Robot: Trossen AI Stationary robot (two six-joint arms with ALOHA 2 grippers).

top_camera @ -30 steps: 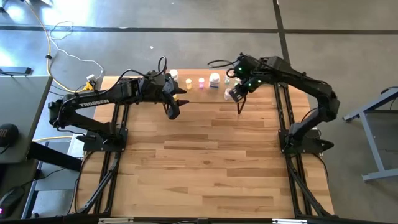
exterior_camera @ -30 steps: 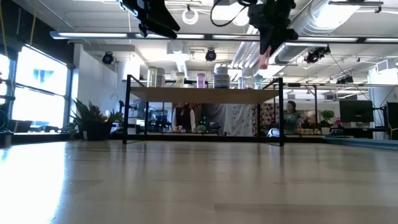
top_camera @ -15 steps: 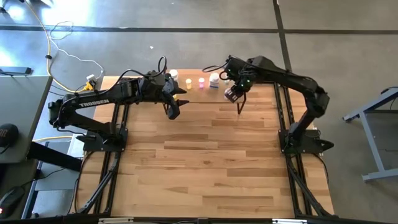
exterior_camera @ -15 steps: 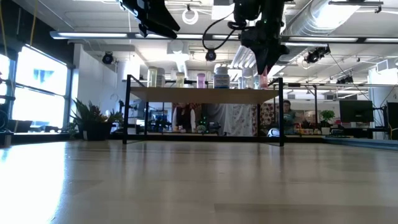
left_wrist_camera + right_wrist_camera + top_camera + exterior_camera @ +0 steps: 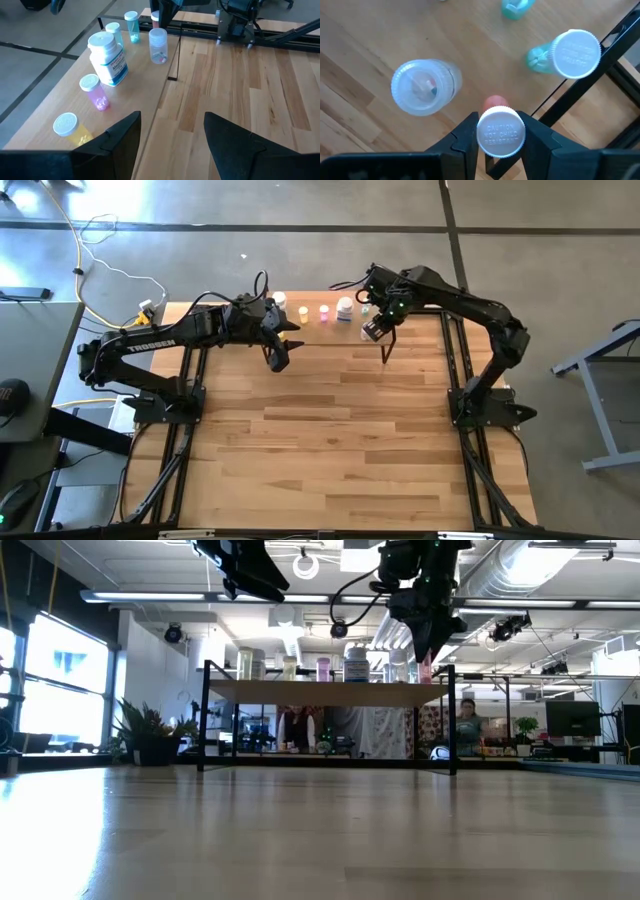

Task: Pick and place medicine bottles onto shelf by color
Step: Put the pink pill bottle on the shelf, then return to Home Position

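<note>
My right gripper (image 5: 500, 142) is shut on a red-orange bottle with a white cap (image 5: 500, 132), above the shelf's (image 5: 330, 692) right end. Its lower end (image 5: 424, 668) is close to the shelf top; whether it touches, I cannot tell. Beneath it on the shelf stand a clear bottle (image 5: 426, 87) and two teal ones (image 5: 575, 54). The left wrist view shows the row standing upright: yellow (image 5: 70, 127), pink (image 5: 94, 91), a large white one (image 5: 107, 57), teal (image 5: 131, 24) and clear (image 5: 158, 45). My left gripper (image 5: 172, 145) hovers open in front of the shelf's left part. My right gripper pinches the red-orange bottle at its white cap (image 5: 500, 125), one finger (image 5: 465, 137) on each side. The fingers come from above, pointing down. The bottle hangs upright below them, and its tinted body (image 5: 495, 102) shows just past the cap.
The shelf's black frame edge (image 5: 580, 95) runs close beside the held bottle. Bare shelf board (image 5: 365, 130) lies on the clear bottle's other side. The slatted tabletop (image 5: 330, 430) stretches in front of the shelf. People and plants show in the room behind.
My right gripper, holding the red-orange bottle, has come down from well above the shelf to the level of the bottles on it and has shifted slightly toward the table's left. Most of the drop came early; it has since nearly settled.
</note>
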